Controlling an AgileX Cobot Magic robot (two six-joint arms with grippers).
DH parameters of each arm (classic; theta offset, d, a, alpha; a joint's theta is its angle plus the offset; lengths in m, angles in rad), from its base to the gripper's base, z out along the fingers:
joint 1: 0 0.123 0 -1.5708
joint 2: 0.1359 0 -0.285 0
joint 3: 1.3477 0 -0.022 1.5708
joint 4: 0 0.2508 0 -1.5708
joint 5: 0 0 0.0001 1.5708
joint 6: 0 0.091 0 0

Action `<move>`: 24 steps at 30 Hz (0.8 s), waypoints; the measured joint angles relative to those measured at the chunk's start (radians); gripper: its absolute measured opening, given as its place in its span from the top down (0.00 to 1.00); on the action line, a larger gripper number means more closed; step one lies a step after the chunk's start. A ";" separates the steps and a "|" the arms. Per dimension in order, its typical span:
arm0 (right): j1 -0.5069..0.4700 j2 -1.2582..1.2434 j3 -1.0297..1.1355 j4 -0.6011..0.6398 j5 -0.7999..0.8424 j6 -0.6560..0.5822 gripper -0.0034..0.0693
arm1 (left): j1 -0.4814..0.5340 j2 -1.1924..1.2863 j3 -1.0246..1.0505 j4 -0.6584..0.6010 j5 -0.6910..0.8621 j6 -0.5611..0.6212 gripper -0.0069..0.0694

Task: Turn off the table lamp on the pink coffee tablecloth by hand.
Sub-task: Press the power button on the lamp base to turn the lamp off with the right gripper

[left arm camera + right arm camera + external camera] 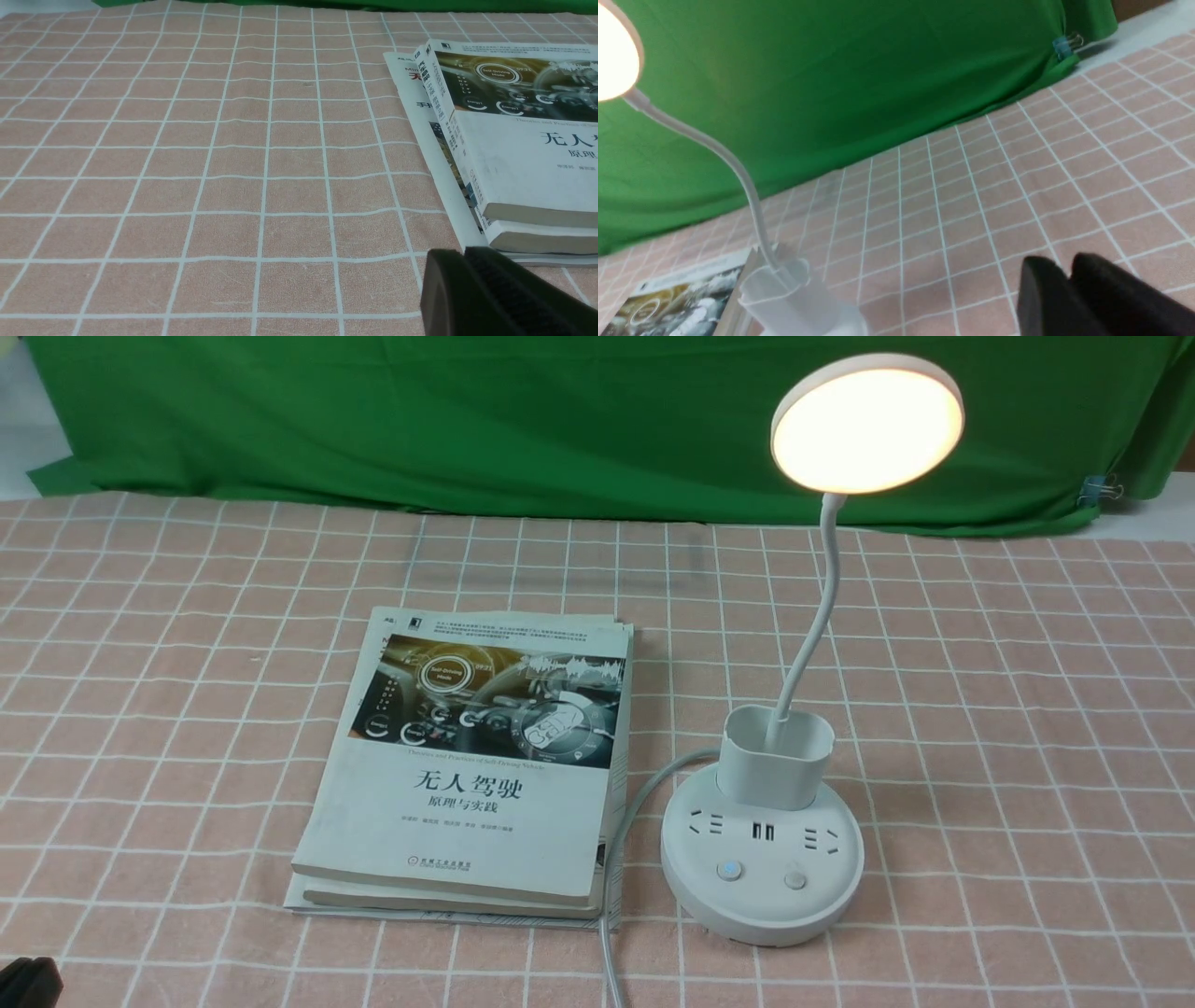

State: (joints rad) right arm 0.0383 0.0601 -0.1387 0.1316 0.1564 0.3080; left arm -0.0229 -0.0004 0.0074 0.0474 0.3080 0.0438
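The white table lamp stands at the centre right of the pink coffee tablecloth. Its round disc head glows warm. The thin neck bends down into the cup-shaped holder on the round base, which has two buttons at the front. My left gripper shows only as a black corner at the near left; in the left wrist view it is shut and empty beside the books. My right gripper is slightly open and empty over the cloth, apart from the lamp's holder. The arm ends with their camera modules are out of view.
A stack of white books lies just left of the lamp base and also shows in the left wrist view. The lamp's white cable runs between them to the near edge. A green backdrop cloth hangs behind, with a binder clip.
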 joint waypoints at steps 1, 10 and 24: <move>0.000 0.027 -0.037 0.000 0.050 -0.019 0.84 | 0.000 0.000 0.000 0.000 0.000 0.000 0.90; 0.000 0.554 -0.581 0.002 0.726 -0.284 0.90 | 0.000 0.000 0.000 0.000 0.000 0.000 0.90; 0.302 1.182 -0.694 0.064 0.705 -0.294 0.90 | 0.000 0.000 0.000 0.000 0.000 0.000 0.90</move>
State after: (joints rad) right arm 0.3403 1.2420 -0.8331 0.1955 0.8609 0.0139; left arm -0.0229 -0.0004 0.0074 0.0478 0.3080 0.0438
